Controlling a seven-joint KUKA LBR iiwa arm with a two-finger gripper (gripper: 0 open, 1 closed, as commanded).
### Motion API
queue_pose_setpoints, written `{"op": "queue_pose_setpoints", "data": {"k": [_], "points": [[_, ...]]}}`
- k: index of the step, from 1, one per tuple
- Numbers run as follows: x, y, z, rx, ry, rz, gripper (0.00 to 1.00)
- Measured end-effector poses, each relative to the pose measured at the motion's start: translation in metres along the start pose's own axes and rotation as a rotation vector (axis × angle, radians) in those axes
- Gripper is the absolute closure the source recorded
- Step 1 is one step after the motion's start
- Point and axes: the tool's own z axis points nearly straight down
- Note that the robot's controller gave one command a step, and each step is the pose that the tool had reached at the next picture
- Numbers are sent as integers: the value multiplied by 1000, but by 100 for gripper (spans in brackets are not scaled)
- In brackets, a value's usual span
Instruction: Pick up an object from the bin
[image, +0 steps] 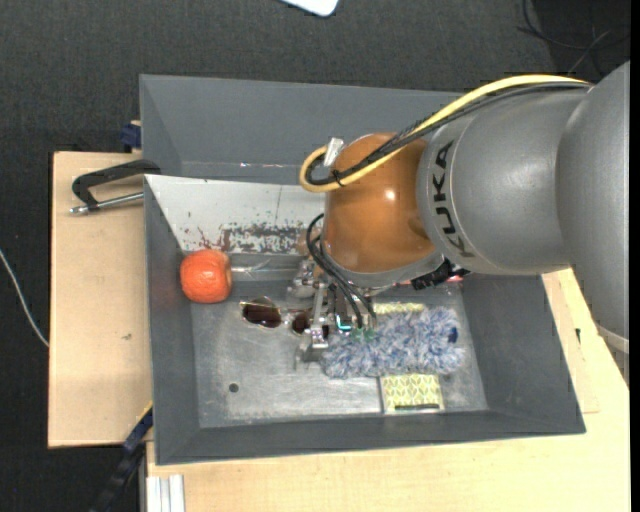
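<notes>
Reaching in from the right over the grey bin (170, 350) with a bulky grey arm (520, 170), tilting its orange wrist cover (375, 210) down toward the middle of the floor. Hanging low there with the tool (318, 338), released or clenched being impossible to tell. Touching or nearly touching the left end of one blue-and-white shaggy cloth (405, 340). Leaving one orange ball (205, 276) well apart at the left, one yellow-green patterned pad (412, 392) lying by the front wall. Standing just right of one pair of brown-lensed sunglasses (263, 314).
</notes>
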Motion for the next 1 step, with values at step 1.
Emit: {"op": "queue_pose_setpoints", "data": {"k": [1], "points": [[-1, -1, -4, -1, -6, 1, 0]]}}
